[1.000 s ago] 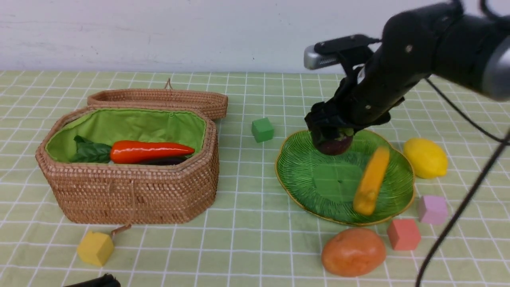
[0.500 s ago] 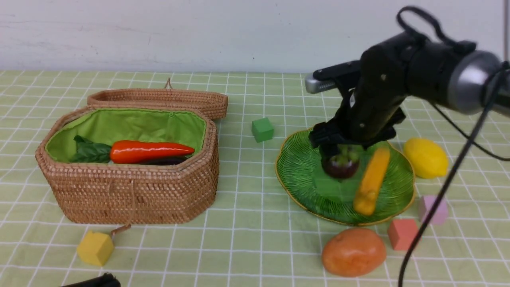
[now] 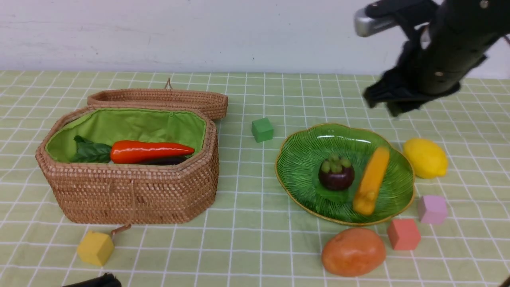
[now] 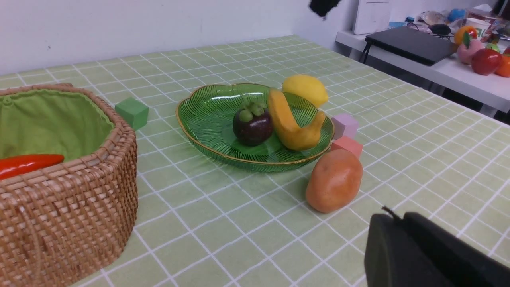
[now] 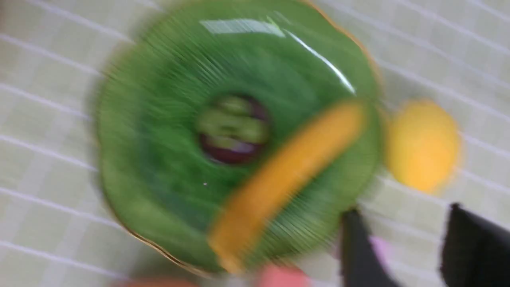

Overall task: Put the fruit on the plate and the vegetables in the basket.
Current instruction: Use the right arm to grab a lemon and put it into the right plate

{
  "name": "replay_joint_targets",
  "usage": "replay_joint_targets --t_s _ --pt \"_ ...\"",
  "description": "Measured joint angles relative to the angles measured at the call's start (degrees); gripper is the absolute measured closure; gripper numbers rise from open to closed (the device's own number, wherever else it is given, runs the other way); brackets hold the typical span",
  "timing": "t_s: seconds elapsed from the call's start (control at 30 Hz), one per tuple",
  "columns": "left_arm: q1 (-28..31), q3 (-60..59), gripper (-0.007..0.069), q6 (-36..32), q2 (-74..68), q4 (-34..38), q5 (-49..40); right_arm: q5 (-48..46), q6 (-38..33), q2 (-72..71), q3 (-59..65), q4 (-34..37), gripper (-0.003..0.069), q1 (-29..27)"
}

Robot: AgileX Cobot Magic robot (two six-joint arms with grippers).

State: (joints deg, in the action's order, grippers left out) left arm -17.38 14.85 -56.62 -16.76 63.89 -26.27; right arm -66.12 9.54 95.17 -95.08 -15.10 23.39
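While right gripper [image 3: 388,101] hangs high over the table's [image 3: 255,223] far right side: jaws apart, nothing between them; its wrist view is blurred.
Left gripper [image 4: 402,247]: closed, empty, high at the table's front edge.
Plate [image 3: 303,175]: right of table centre. Mangosteen [image 3: 336,175] sits upright in the middle, banana [image 3: 371,181] lies just beside it toward the right rim; cannot tell if they touch.
Lemon [image 3: 425,158]: on the cloth, just outside the plate's right rim. Last fruit out.
Basket [image 3: 131,191]: left side of the table, lid [image 3: 159,99] open behind it. Red chili pepper lies on the eggplant [image 3: 165,161] inside.
Potato [image 3: 353,252]: near the table's front edge, just in front of the plate. Last vegetable out.
Cubes: green cube [image 3: 262,129] past the plate's far left rim, yellow cube [image 3: 95,248] in front of the basket, red cube [image 3: 403,234] and pink cube [image 3: 432,209] between potato and lemon. Leave them alone.
Step in hand, my read: right arm goes for the lemon.
Grip: open wide, come straight down, close across the lemon's short middle. A glossy oval will likely squirt out of an off-centre pinch.
Clearance: one finger must fit between lemon and plate rim, and the pink cube is near. Approach from above, not sideways.
Drop spot: bare left part of the plate. Release low so it can't roll into the mangosteen or over the rim.
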Motion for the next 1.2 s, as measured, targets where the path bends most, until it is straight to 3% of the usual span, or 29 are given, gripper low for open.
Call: replay_joint_targets --t_s 0.07,0.17,0.23,0.3,0.43,0.5,0.53,0.6,0.67,0.83,1.0,1.2 --pt "0.0 0.0 0.0595 0.0 0.0 0.1 -0.3 -3.7 0.0 -0.8 0.0 -0.9 0.0550 -3.4" --pt "0.0 0.0 0.0594 0.0 0.0 0.1 -0.3 -4.4 -0.1 -0.8 0.3 1.0 0.0638 -8.4" --pt "0.0 0.0 0.0594 0.0 0.0 0.2 -0.4 -4.5 -0.5 -0.6 0.8 2.7 0.0656 -11.1" --pt "0.0 0.0 0.0592 0.0 0.0 0.2 -0.4 -4.5 -2.2 1.2 1.8 7.8 0.0652 -17.1" --pt "0.0 0.0 0.0591 0.0 0.0 0.3 -0.4 -1.5 -6.4 6.5 1.8 15.6 0.0550 -23.2" --pt "0.0 0.0 0.0589 0.0 0.0 0.3 -0.4 1.5 -10.9 11.2 1.8 20.7 0.0377 -26.2" --pt "0.0 0.0 0.0589 0.0 0.0 0.3 -0.4 1.5 -10.9 11.2 1.8 20.7 0.0377 -26.2" --pt "0.0 0.0 0.0588 0.0 0.0 0.3 0.1 5.1 -16.2 16.2 1.0 23.5 0.0137 -27.7" --pt "0.0 0.0 0.0586 0.0 0.0 0.3 0.5 7.4 -18.2 18.5 0.1 23.5 0.0036 -27.9" --pt "0.0 0.0 0.0585 0.0 0.0 0.3 1.0 11.2 -19.1 23.6 -3.2 23.4 -0.0002 -27.9" --pt "0.0 0.0 0.0585 0.0 0.0 0.3 1.1 13.7 -19.2 25.7 -5.6 23.8 0.0063 -27.9" --pt "0.0 0.0 0.0578 0.0 0.0 0.3 1.1 15.2 -19.3 27.8 -5.9 24.0 0.0079 -27.9"
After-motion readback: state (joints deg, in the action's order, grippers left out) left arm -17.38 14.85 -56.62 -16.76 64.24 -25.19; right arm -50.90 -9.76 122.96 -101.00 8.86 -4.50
